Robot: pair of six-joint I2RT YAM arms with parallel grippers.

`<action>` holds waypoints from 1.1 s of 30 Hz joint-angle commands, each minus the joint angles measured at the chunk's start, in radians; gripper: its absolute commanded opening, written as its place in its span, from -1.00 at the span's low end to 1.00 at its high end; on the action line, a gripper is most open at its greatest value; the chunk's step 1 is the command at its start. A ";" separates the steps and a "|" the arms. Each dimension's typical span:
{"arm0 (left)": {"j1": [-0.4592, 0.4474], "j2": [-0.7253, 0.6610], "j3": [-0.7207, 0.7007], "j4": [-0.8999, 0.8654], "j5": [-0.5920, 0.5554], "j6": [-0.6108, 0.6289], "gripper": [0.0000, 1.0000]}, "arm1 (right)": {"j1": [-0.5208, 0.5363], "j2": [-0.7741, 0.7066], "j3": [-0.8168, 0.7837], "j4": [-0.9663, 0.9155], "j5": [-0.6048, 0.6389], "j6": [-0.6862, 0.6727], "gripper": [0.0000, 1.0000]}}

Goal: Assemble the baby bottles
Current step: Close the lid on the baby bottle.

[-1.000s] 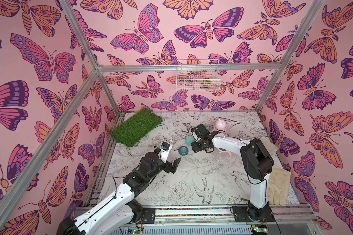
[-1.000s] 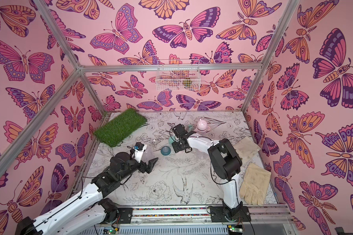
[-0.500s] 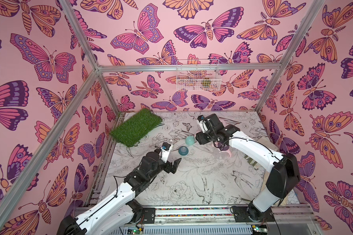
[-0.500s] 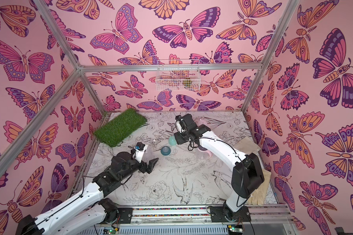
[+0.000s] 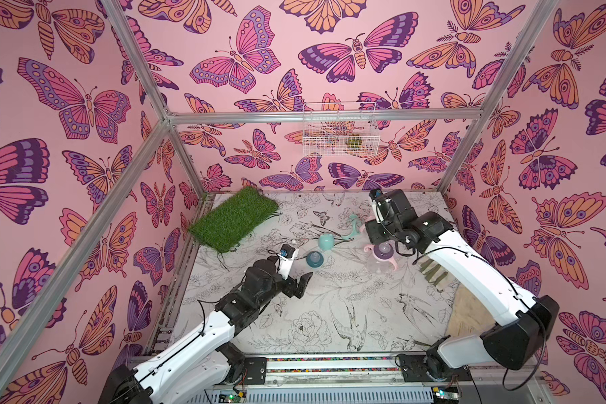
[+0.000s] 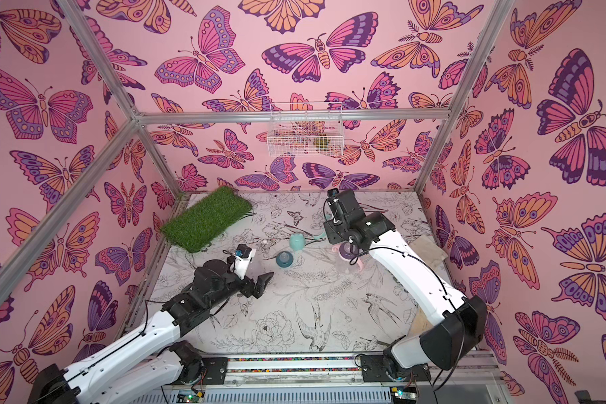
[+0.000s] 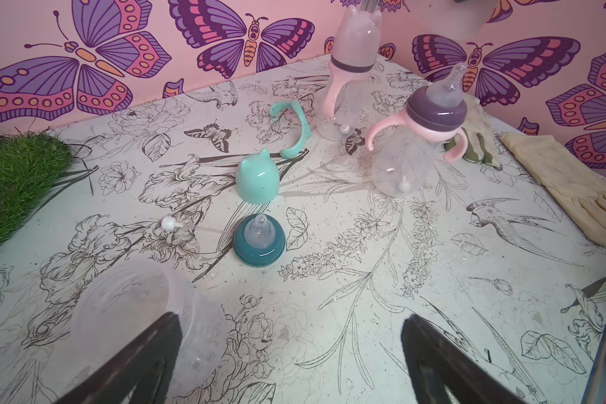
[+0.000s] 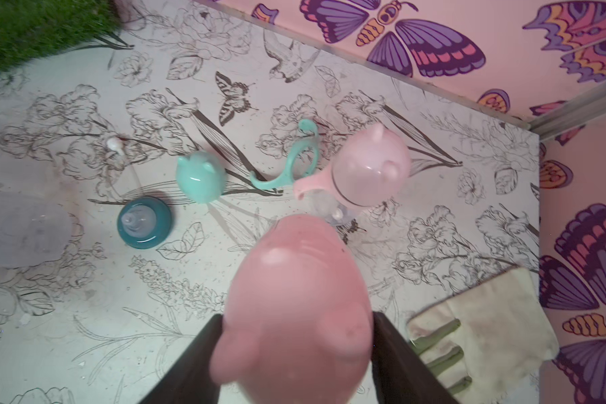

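My right gripper (image 8: 296,316) is shut on a pink eared cap (image 8: 294,297), held above the table near a capped bottle with pink handles (image 8: 368,168). In both top views the right arm hides that cap. An uncapped bottle with a purple collar (image 5: 382,253) (image 7: 431,115) stands just in front of the arm. A teal cap (image 7: 258,178), a teal nipple collar (image 7: 258,241) and a teal handle ring (image 7: 294,129) lie loose mid-table. My left gripper (image 7: 291,335) is open, and a clear bottle body (image 7: 137,307) is on the table below and beyond its fingers.
A grass mat (image 5: 235,218) covers the back left corner. Pale gloves (image 7: 574,185) and a cloth lie along the right edge. A thin straw with a white weight (image 7: 186,225) rests near the teal collar. A wire basket (image 5: 340,129) hangs on the back wall.
The right arm has swung from the middle of the table toward the back right, uncovering the purple-collared bottle. The left arm has not moved.
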 commanded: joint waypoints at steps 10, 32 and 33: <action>-0.001 0.016 0.029 0.021 0.031 0.009 0.99 | -0.064 -0.043 -0.092 -0.007 -0.047 0.009 0.12; -0.001 0.021 0.032 0.021 0.046 0.010 0.99 | -0.098 -0.036 -0.179 -0.006 -0.088 0.059 0.18; -0.001 0.023 0.032 0.021 0.048 0.010 0.99 | -0.100 -0.042 -0.190 0.001 -0.097 0.060 0.18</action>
